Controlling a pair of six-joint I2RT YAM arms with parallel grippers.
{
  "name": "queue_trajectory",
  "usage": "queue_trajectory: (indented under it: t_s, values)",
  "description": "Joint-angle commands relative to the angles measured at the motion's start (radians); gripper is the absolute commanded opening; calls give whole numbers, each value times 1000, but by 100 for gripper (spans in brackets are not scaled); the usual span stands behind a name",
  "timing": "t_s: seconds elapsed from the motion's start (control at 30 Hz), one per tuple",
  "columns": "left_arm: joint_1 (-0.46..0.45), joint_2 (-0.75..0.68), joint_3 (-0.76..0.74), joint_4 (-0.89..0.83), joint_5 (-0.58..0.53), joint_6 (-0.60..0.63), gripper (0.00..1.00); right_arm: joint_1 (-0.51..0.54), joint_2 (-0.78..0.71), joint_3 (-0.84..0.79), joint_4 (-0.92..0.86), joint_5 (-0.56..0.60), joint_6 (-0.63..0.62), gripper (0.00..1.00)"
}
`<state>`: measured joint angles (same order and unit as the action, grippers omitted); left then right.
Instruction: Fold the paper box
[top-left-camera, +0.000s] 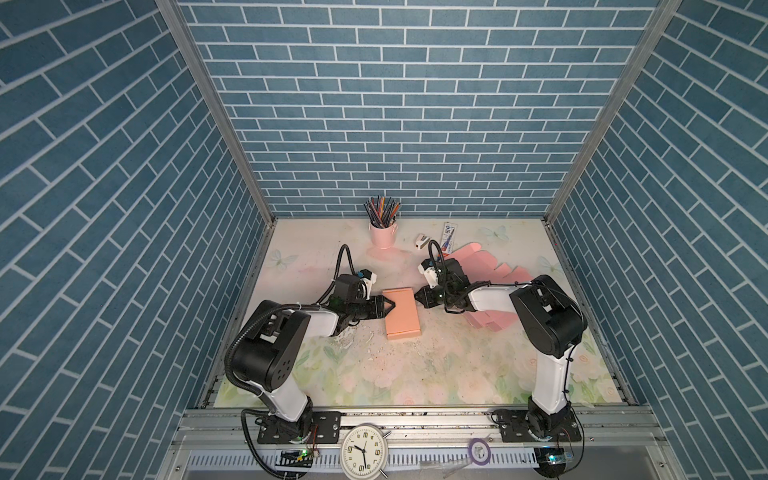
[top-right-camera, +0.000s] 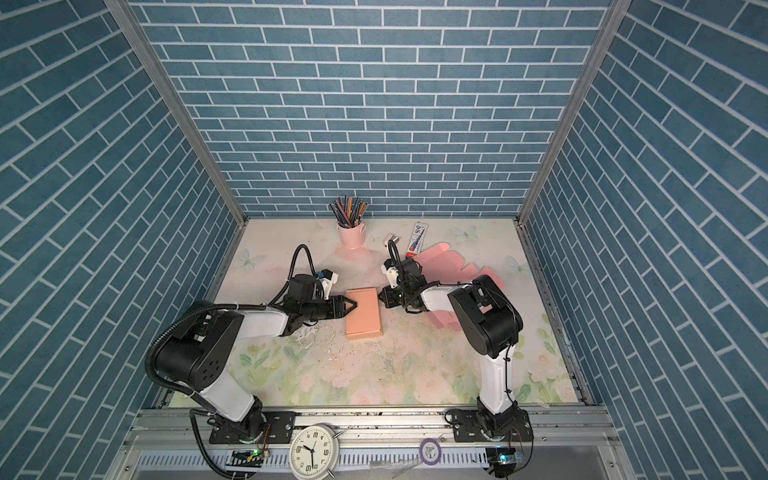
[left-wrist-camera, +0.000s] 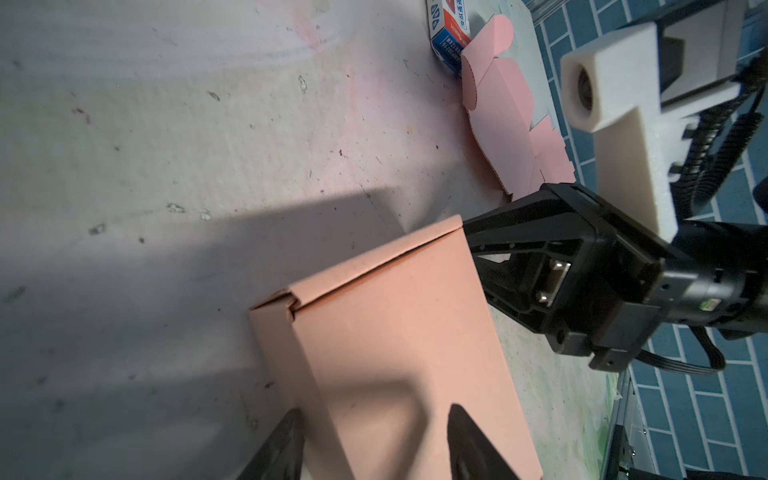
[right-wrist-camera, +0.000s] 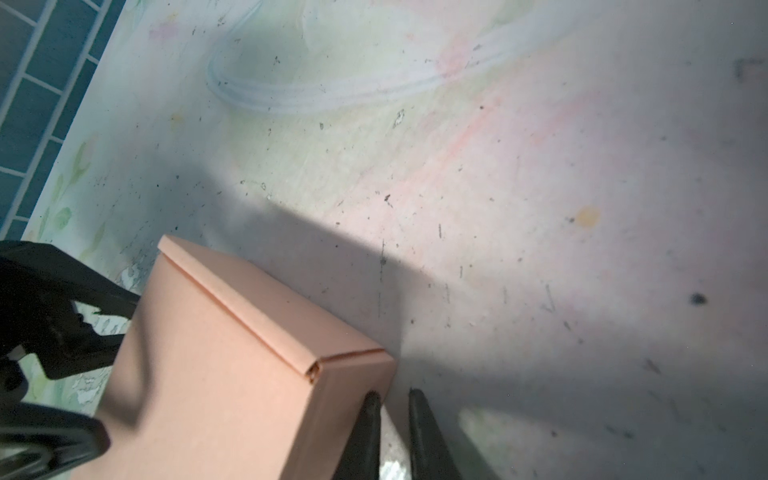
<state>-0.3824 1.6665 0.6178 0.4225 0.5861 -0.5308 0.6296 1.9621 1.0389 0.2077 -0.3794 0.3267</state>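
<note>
The paper box (top-left-camera: 401, 312) (top-right-camera: 363, 313) is a closed salmon-pink carton lying flat mid-table. My left gripper (top-left-camera: 390, 306) (left-wrist-camera: 376, 409) is open and straddles the box's left long edge: one finger is beside the side wall, the other over the top face (left-wrist-camera: 395, 332). My right gripper (top-left-camera: 417, 297) (right-wrist-camera: 392, 394) is shut to a thin slit with nothing in it, at the box's far right corner. One of its fingers rests against the box's right long side wall. The left wrist view shows the right gripper (left-wrist-camera: 465, 226) meeting that corner.
A pink cup of pencils (top-left-camera: 383, 235) stands at the back. Flat pink box blanks (top-left-camera: 498, 270) lie behind and under the right arm. A blue-and-white packet (top-left-camera: 449, 237) and a small white item (top-left-camera: 422, 241) lie at the back right. A clock (top-left-camera: 364, 451) sits on the front rail.
</note>
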Motion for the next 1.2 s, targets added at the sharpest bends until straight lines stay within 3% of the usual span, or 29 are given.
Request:
queue_trajectory:
  t_s: [0.0,0.3,0.63,0.9,1.17]
  values:
    - [-33,20,35,41,33,9,56,61,5,24,34,-102,32,17]
    - [-28,7,15,38,23,9,57,41,-52,-38,9,-54,1,17]
    - [8,-109,-129,15,-16,-3,82,11,-216,-201,-33,59,-14,28]
    - [-78,-260,-207,-74,-58,0,79,54,-301,-315,-22,79,26,26]
    - [-171,-287,-244,-37,-102,-60,73,137,-306,-352,15,97,81,24]
